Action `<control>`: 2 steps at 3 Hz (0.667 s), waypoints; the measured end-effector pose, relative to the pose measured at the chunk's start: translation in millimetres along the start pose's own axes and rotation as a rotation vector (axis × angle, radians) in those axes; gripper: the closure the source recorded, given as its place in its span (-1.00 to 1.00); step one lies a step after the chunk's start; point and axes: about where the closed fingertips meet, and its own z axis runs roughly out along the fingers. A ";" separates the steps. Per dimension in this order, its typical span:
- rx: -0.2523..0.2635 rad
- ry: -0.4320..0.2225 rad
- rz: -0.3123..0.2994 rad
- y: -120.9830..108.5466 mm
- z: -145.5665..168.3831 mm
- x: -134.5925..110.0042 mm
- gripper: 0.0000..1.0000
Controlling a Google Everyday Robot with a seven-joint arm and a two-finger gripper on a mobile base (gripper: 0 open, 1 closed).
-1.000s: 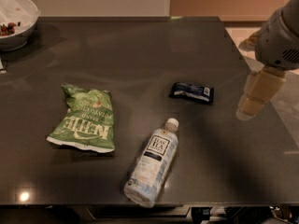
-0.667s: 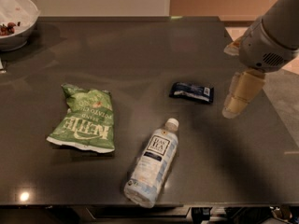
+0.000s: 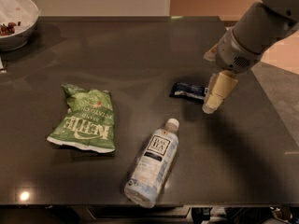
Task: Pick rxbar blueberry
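My beige end effector (image 3: 210,105) hangs over the dark bench (image 3: 140,45) at the right end of the small, flat, navy-wrapped rxbar blueberry (image 3: 187,90). It is fully open, but I cannot tell whether it touches the bar. A clear, white-capped tea bottle (image 3: 153,164) lies nearer the camera than the bar, and a crinkled green Kettle chip bag (image 3: 86,118) lies well to the bar's left.

Claw (image 3: 211,105) shifted left and lower, now at right end of rxbar blueberry (image 3: 186,90).
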 end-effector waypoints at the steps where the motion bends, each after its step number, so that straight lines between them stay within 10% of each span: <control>1: -0.033 -0.004 0.001 -12.9 26.9 -4.2 -1.00; 2: -0.058 -0.003 0.022 -24.8 46.5 -1.6 -1.00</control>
